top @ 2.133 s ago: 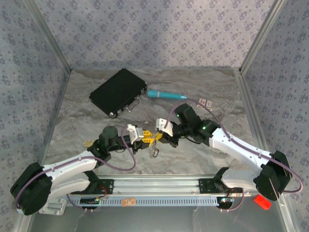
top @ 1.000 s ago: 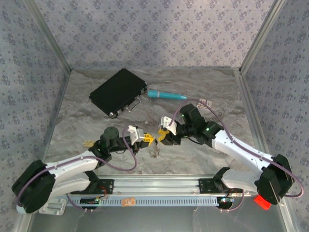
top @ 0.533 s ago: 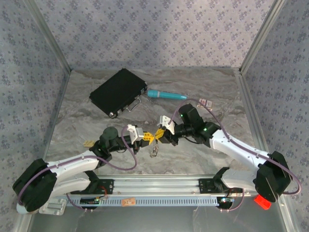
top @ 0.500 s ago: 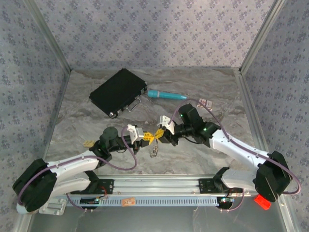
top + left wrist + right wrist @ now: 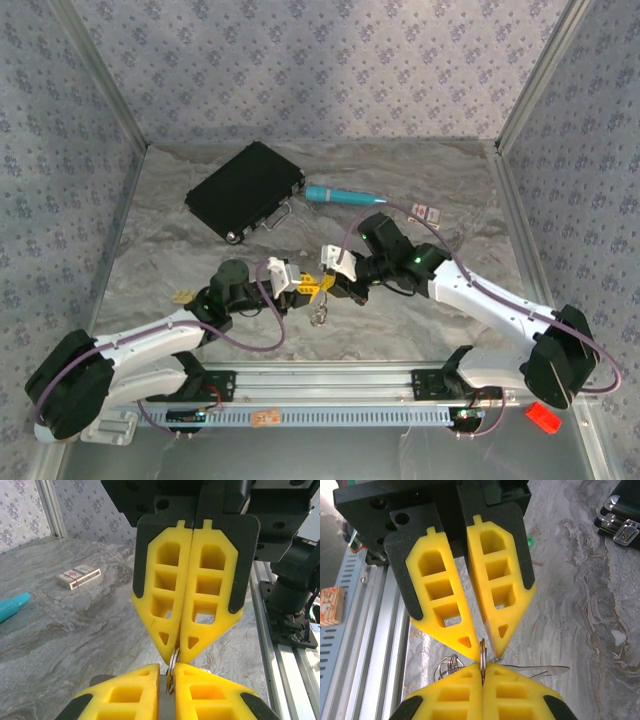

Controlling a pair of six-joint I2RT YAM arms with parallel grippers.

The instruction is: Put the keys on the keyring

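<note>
I have two sets of jaws, and they meet tip to tip over the middle of the counter, which is grey and swirly like stone. My right jaws are squeezed all the way shut. Their yellow pads pinch the keyring by its thin edge. The keyring is a thin, shiny metal loop. It stands on its edge, up in the air between both sets of jaws, well above the counter. My left jaws are only a tiny bit apart. The loop sits in the narrow gap between their yellow pads, and I cannot tell if they press on it. All the pads are bright yellow and shaped like pointy wedges, with square holes cut through them and black backs. Below the loop hangs a small bunch of silver rings. A flat, thin metal key sticks out sideways from the bunch, and its head is hidden. A small brassy key lies flat on the counter, well off to the left beside my left arm. Far at the back lies a flat black case with shiny metal clasps. A smooth, round teal pen lies near the case's corner. A little card box lies flat on the counter too, well apart from the keyring.
</note>
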